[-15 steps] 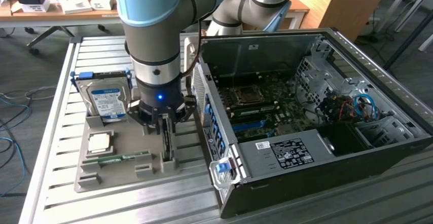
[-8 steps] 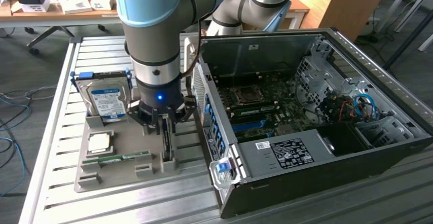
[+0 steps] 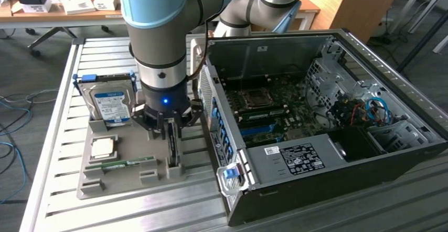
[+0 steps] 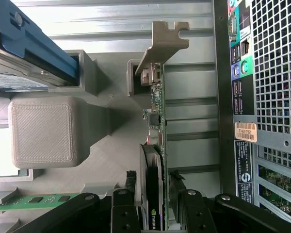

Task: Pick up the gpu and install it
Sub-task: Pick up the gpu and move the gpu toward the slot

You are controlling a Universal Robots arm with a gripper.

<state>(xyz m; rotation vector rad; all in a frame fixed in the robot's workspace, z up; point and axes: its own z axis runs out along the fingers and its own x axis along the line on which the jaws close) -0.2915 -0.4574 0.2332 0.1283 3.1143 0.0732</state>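
Note:
The gpu (image 3: pixel 172 147) is a thin dark card standing on edge in a slot of the grey holder (image 3: pixel 105 183), beside the open computer case (image 3: pixel 329 153). In the wrist view the gpu (image 4: pixel 155 116) runs away from the camera, its silver bracket (image 4: pixel 166 40) at the far end. My gripper (image 3: pixel 171 126) has come straight down over the card. The gripper (image 4: pixel 153 178) is part shut, one dark finger on each side of the card, holding it. The card still sits in its slot.
A silver hard drive (image 3: pixel 110 105) with a blue-white label stands in the holder at the exterior view's left, with a green memory stick (image 3: pixel 127 164) and a pale square block (image 3: pixel 104 148) nearby. The motherboard (image 3: pixel 269 108) lies exposed inside the case. All rests on a slatted metal table (image 3: pixel 56 153).

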